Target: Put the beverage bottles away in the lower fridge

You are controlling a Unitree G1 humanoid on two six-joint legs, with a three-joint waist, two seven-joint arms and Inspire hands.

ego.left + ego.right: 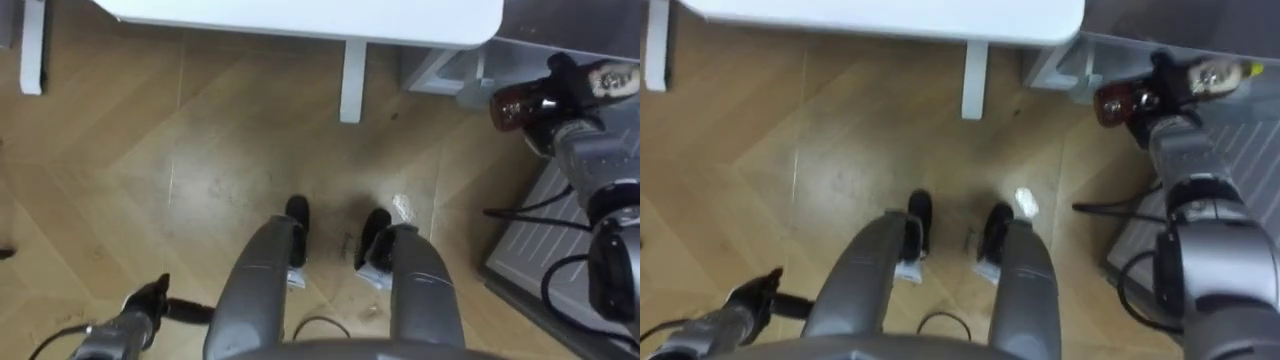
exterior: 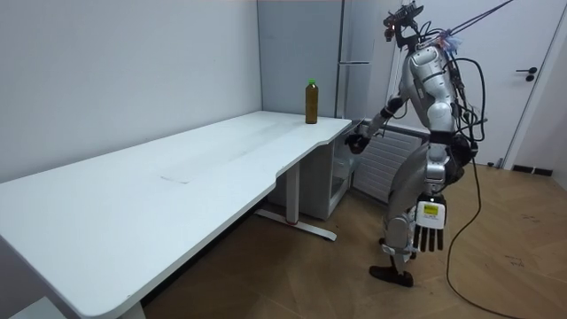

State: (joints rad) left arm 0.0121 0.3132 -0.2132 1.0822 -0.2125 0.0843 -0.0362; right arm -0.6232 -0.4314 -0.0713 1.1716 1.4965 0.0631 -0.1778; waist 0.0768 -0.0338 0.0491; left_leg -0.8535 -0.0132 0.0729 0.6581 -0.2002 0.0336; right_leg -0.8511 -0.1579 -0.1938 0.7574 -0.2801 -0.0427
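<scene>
The robot stood on the wooden floor point(image 1: 150, 150) at the far end of a long white table point(image 2: 177, 177), facing the table, with the tall grey fridge point(image 2: 354, 53) to its front right, just beyond the table's far corner. Its right hand point(image 1: 565, 90) was stretched forward at about table height, beside the table's end edge, with its fingers wrapped round a dark reddish bottle point(image 1: 515, 105). In the eye views the bottle lay tilted nearly on its side in that grip. It was held in the air over the gap between the table's end and a ribbed white panel point(image 1: 540, 240) to the robot's right, close to the fridge's lower part point(image 2: 341, 182). Whether that lower part stood open could not be told for certain.

The left hand point(image 2: 428, 226) hung at the robot's side, below hip level, with its fingers straight and spread and nothing in it.

A second drink, a brown bottle with a green cap point(image 2: 311, 102), stood upright on the table's far corner, near the edge closest to the fridge and well apart from either hand. A white table leg point(image 1: 352, 80) showed just ahead of the robot's feet.
</scene>
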